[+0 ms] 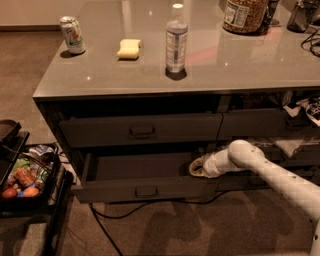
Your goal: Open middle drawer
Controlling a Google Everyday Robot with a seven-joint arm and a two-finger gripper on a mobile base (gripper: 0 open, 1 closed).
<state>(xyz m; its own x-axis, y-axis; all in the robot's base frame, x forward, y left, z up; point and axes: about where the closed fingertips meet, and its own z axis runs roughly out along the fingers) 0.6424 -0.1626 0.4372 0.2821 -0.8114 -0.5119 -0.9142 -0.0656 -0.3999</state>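
1. My claw (196, 168) is down inside the middle drawer (145, 191), at the right end of its plain grey inside. My white arm (280, 175) reaches in from the right over the drawer's front edge.
2. Honestly can't tell if the claw is wide or narrow. I only see its tan, rounded end against the dark of the cabinet.
3. The middle drawer stands open, sticking out toward the floor. It's below the upper drawer front (142, 131), which sits flush and shut. Each has a small dark bar handle at its centre.
4. Label hunting on the worktop (250, 60), and not much luck:
   - The can (72, 35) at the far left is upright with a white and green print, but the writing isn't readable.
   - The clear bottle (176, 37) is upright near the middle with a pale band label, and I can't read that either.
   - The big jar (243, 15) at the back right has a white panel with lines of small print, too small to make out.
5. A yellow sponge (129, 49) lies between the can and the bottle, touching neither.
6. To the left of the cabinet there's a black basket (52, 176) of packaged food with round red and orange things in it. No wording is legible there.
7. A dark cable (105, 220) trails on the carpet under the open drawer.
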